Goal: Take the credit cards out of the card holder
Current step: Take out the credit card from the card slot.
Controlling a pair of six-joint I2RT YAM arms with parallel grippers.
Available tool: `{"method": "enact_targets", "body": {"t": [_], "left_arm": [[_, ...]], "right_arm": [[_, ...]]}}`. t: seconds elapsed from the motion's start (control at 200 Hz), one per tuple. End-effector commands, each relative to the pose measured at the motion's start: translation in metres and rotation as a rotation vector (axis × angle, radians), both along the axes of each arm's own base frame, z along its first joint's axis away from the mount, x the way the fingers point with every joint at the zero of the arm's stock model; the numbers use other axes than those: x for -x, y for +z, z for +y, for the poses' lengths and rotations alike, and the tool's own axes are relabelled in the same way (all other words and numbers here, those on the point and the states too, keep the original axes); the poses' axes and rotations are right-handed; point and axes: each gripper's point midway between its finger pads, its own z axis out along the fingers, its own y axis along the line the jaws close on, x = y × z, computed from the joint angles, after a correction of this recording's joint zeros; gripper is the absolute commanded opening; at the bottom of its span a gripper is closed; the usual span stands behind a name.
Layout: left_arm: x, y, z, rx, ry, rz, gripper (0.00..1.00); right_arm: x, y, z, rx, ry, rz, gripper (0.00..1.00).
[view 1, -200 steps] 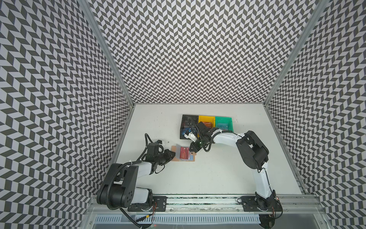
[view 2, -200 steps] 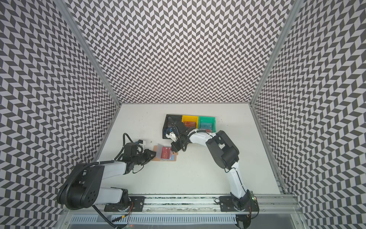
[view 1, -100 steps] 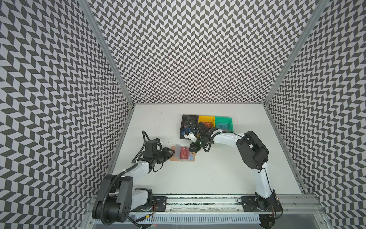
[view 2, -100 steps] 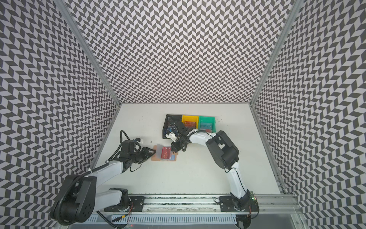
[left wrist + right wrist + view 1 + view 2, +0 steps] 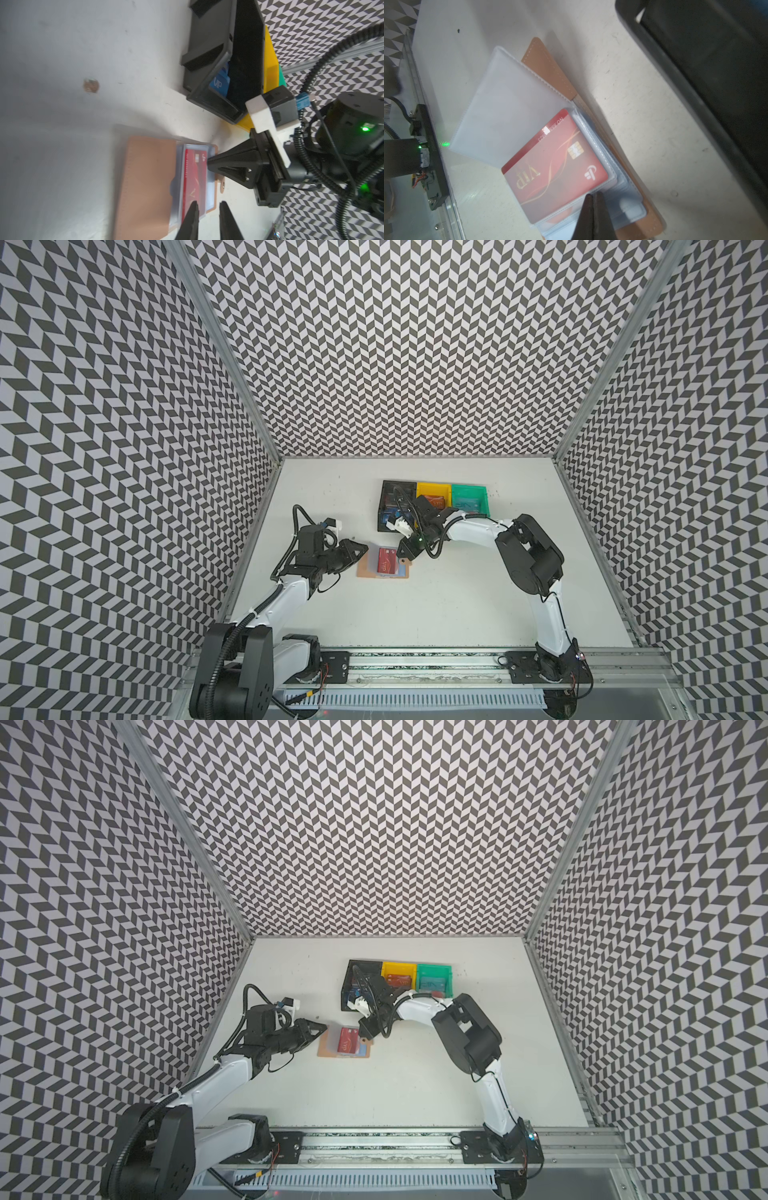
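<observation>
The tan card holder [image 5: 368,567] [image 5: 327,1047] lies open on the table, its clear sleeve pages spread. A red credit card [image 5: 387,561] [image 5: 556,166] printed "VIP" sits in the top sleeve, one end sticking out. My left gripper [image 5: 362,549] [image 5: 208,204] hovers at the holder's left edge, its jaws a narrow gap apart with nothing between them. My right gripper [image 5: 402,560] [image 5: 593,195] is shut, and its tip rests on the sleeve pages at the holder's right side. Other credit cards lie in the bins, a blue one [image 5: 219,83] among them.
Black [image 5: 386,489], yellow [image 5: 433,489] and green [image 5: 468,491] bins stand in a row behind the holder, close to my right wrist. A small brown spot [image 5: 90,85] marks the table. Patterned walls enclose three sides, and a rail [image 5: 415,659] runs along the front.
My left arm has lifted its gripper up from the holder's left edge. Its jaws widened a little. The right gripper and the holder have stayed put.
</observation>
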Motion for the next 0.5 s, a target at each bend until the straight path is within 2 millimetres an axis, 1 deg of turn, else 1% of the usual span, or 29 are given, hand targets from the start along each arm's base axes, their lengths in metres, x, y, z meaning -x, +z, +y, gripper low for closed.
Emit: {"method": "enact_targets", "body": {"t": [0.0,0.065,0.155,0.31,0.496], "left_arm": [[0.005,0.009,-0.013,0.069,-0.078,-0.030,0.25],[0.006,0.008,-0.015,0.074,-0.092,-0.031,0.27],[0.008,0.000,-0.016,0.076,-0.100,-0.012,0.27],[0.014,-0.021,-0.019,0.087,-0.112,0.040,0.27],[0.014,-0.047,-0.013,0.061,-0.075,0.103,0.26]], "right_arm": [[0.011,-0.018,-0.007,0.047,0.016,0.026,0.00],[0.012,-0.018,-0.008,0.048,0.018,0.027,0.00],[0.013,-0.019,-0.009,0.050,0.019,0.031,0.00],[0.013,-0.020,-0.009,0.050,0.021,0.032,0.00],[0.013,-0.020,-0.009,0.049,0.019,0.034,0.00]]}}
